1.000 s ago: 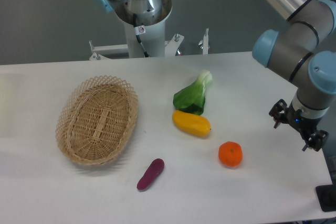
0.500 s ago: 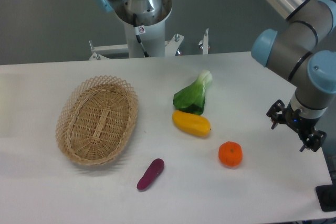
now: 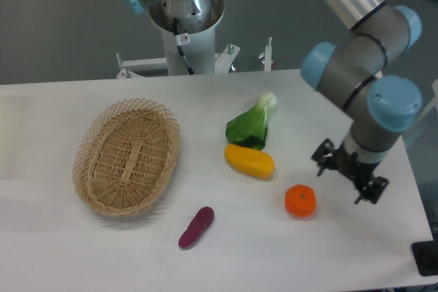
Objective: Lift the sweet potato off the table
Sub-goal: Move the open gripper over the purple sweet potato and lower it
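The sweet potato (image 3: 196,227) is a small dark purple tuber lying on the white table (image 3: 61,251) near the front, below the basket's right end. My gripper (image 3: 347,178) hangs at the right side of the table, just right of the orange and well away from the sweet potato. Its two fingers point down and stand apart with nothing between them.
A woven wicker basket (image 3: 127,155) sits at the left. A yellow oblong vegetable (image 3: 250,161) and a green leafy bok choy (image 3: 252,124) lie in the middle. An orange (image 3: 300,200) rests beside my gripper. The robot's base pedestal (image 3: 186,25) stands behind the table.
My arm has swung left, carrying the gripper from near the table's right edge to just beside the orange. No object has moved.
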Available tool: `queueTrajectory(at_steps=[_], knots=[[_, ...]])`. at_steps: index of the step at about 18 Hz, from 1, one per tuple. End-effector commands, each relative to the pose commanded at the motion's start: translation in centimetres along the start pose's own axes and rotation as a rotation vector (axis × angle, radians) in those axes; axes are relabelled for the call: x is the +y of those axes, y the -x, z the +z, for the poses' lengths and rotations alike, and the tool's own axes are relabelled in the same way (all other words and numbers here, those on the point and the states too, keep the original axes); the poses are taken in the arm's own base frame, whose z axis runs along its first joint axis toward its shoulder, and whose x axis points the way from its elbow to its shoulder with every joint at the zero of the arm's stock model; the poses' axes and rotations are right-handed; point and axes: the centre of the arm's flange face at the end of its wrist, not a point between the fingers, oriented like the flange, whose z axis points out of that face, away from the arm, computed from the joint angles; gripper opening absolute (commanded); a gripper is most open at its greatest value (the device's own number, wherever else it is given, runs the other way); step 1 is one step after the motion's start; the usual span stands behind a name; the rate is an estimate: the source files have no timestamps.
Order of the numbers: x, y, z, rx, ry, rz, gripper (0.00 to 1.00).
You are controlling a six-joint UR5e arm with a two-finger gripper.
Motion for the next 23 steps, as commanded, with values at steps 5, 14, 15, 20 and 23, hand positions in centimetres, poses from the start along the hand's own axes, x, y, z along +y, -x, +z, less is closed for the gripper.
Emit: queueTrajectory(at_steps=[5, 14, 15, 20, 23], knots=[[-4.4, -2.5, 2.0, 0.007, -0.003, -0.077, 1.00], [-10.0, -8.7, 6.7, 0.022, -0.022, -0.096, 1.00], [-10.3, -9.4, 7.3, 0.017, -0.024, -0.097, 1.00], [-11.3, -12.0, 9.0, 0.015, -0.026, -0.067, 1.00], [-12.4, -13.1, 9.5, 0.022, -0.020, -0.048, 1.00]])
